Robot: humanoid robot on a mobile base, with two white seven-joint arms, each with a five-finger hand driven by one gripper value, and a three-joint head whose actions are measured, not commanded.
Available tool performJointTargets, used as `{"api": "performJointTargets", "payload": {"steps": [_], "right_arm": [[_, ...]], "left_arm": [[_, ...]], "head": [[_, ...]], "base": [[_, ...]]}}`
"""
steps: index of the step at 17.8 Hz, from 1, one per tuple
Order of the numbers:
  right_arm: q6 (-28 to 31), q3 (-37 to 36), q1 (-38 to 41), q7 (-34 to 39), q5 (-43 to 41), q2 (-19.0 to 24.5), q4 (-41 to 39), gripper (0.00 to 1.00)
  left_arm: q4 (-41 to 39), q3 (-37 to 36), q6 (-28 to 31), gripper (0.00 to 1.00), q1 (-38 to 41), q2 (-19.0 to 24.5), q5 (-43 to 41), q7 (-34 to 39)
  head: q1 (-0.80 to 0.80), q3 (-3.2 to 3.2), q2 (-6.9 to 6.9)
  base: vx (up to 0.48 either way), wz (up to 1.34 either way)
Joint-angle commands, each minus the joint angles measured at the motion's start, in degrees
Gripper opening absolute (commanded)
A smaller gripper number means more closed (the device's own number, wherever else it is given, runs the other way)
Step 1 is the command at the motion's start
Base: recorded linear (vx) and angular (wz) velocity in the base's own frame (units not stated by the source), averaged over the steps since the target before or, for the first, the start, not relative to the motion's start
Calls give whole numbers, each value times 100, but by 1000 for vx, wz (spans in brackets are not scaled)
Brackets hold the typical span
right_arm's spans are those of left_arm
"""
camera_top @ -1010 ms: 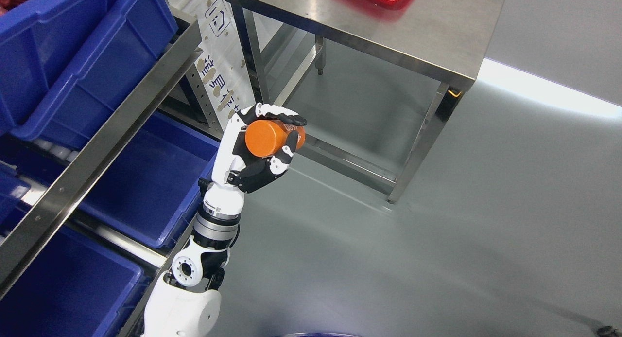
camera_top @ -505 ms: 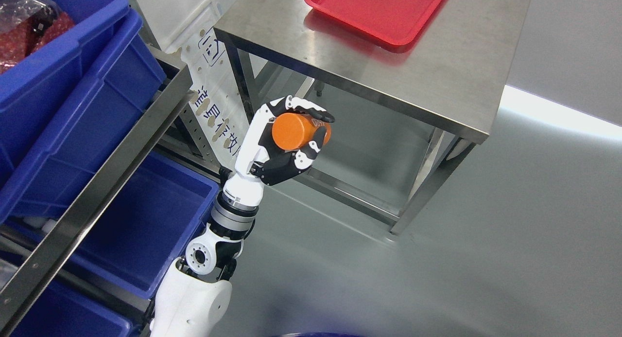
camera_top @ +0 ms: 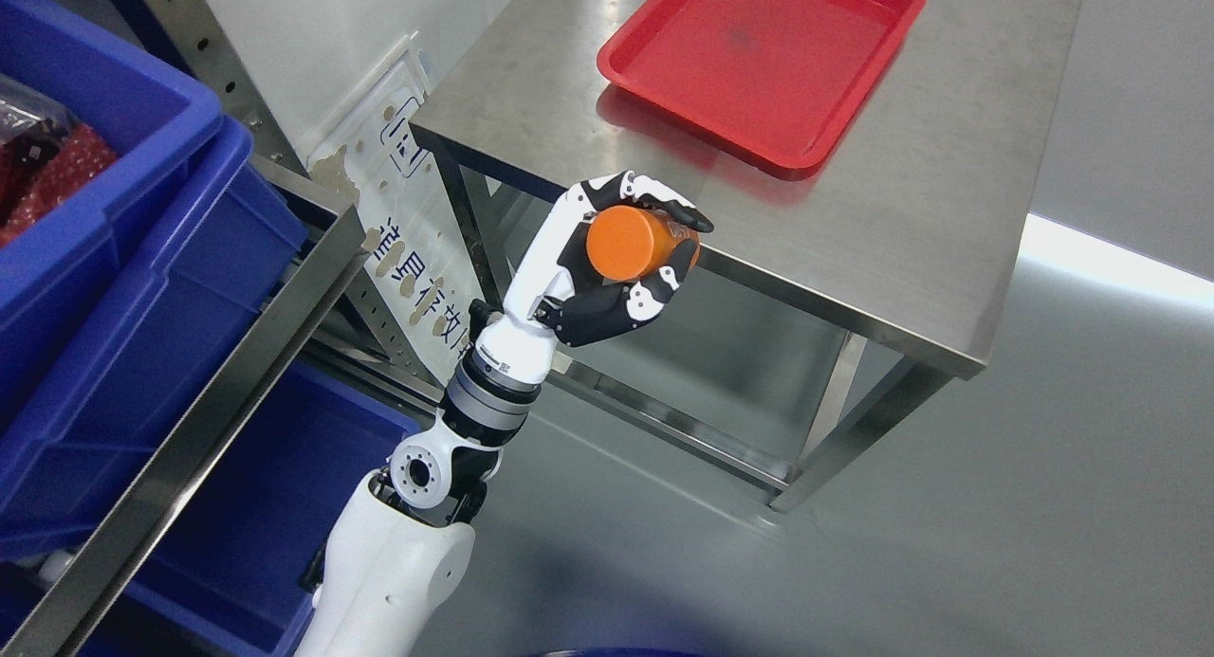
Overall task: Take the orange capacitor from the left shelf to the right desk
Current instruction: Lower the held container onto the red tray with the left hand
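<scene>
- A stainless-steel desk [camera_top: 882, 230] stands on a glossy grey floor [camera_top: 996, 543], beside a pale wall at upper left.
- One red tray [camera_top: 759, 60] lies on the desk top.
- At left, a metal shelf [camera_top: 190, 420] carries blue bins [camera_top: 123, 287]; three show, two above the rail and one below.
- One arm enters from the lower left; its left hand [camera_top: 612, 268] has fingers curled around one orange capacitor [camera_top: 637, 244], held in the air at the desk's near edge.
</scene>
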Motion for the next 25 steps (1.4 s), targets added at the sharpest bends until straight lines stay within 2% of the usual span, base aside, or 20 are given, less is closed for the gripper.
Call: {"api": "performJointTargets", "payload": {"steps": [1,4,7,10,14,16,20,25], "right_arm": [[2,-70,123,2,35,-100,-100,100],[2,-70,123,2,35,-100,-100,100],[2,-70,123,2,35,-100,-100,100],[2,-70,123,2,35,-100,-100,100],[2,-70,123,2,35,-100,-100,100],[-6,-70,123,2,35,-100,-100,100],[2,-70,123,2,35,-100,-100,100],[2,-70,123,2,35,-100,-100,100]], "left_arm": [[158,-330,90,4,-338,100,-8,-2],[175,-444,160,4,-505,100,-8,-2],[176,-681,519,4,-838,100,-8,-2],[237,-848,1134,4,-1488,100,-8,7],[500,-840,2346,4,-2077,100,-16,279],[885,-848,2655,4,-2437,100,-34,306],[1843,-1050,2735,4,-3009,100,-210,306],[2380,-1419,2753,4,-3204,100,-192,297]], "head": [[0,0,0],[0,0,0],[0,0,0],[0,0,0],[0,0,0],[0,0,0],[0,0,0],[0,0,0]], "base": [[182,-8],[188,-74],[162,-89],[142,-46],[153,-77],[150,-129],[128,-25],[102,13]]}}
